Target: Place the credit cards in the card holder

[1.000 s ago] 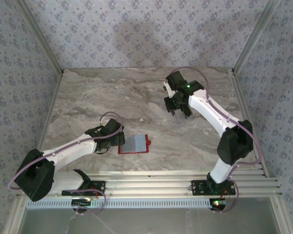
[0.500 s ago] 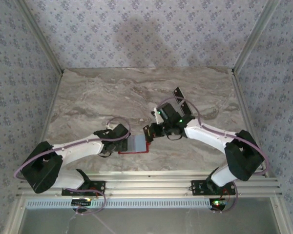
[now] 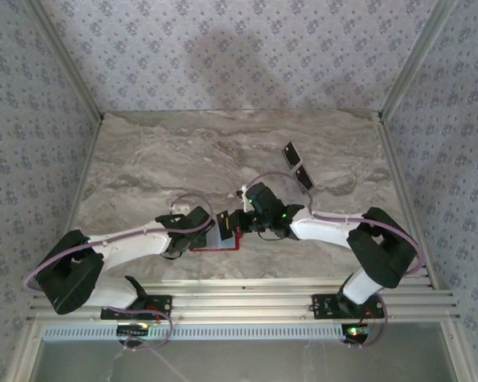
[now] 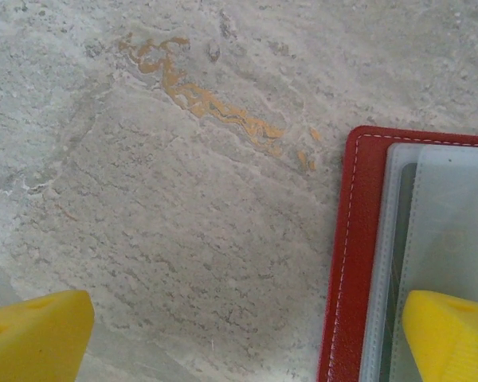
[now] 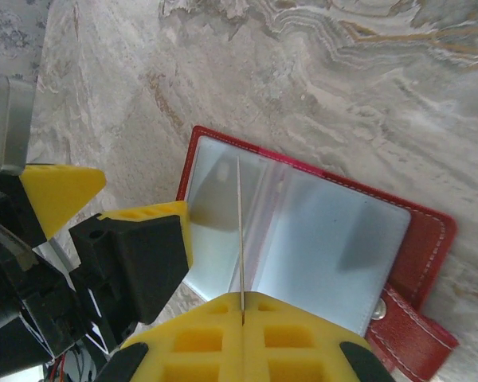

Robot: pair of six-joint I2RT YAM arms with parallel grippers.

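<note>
- Card (image 5: 240, 231) is pinched edge-on by the clenched right gripper (image 5: 241, 301), just above the wallet (image 5: 430, 231), parallel to its fold.
- Left gripper (image 4: 243, 334) is spread wide astride the wallet's edge, empty.

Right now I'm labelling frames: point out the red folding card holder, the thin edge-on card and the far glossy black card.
Red folding card holder (image 5: 429, 245): right wrist view, red leather border.
Thin edge-on card (image 5: 240, 231): right wrist view, its edge.
Far glossy black card (image 3: 291, 153): top view, face.

The tabletop (image 4: 183, 239) looked like matt veined stone. The card holder (image 5: 434, 239) was stitched leather with glossy clear plastic sleeves (image 5: 327, 247); the left claw (image 4: 243, 334) had matt yellow plastic fingers (image 4: 40, 330).
</note>
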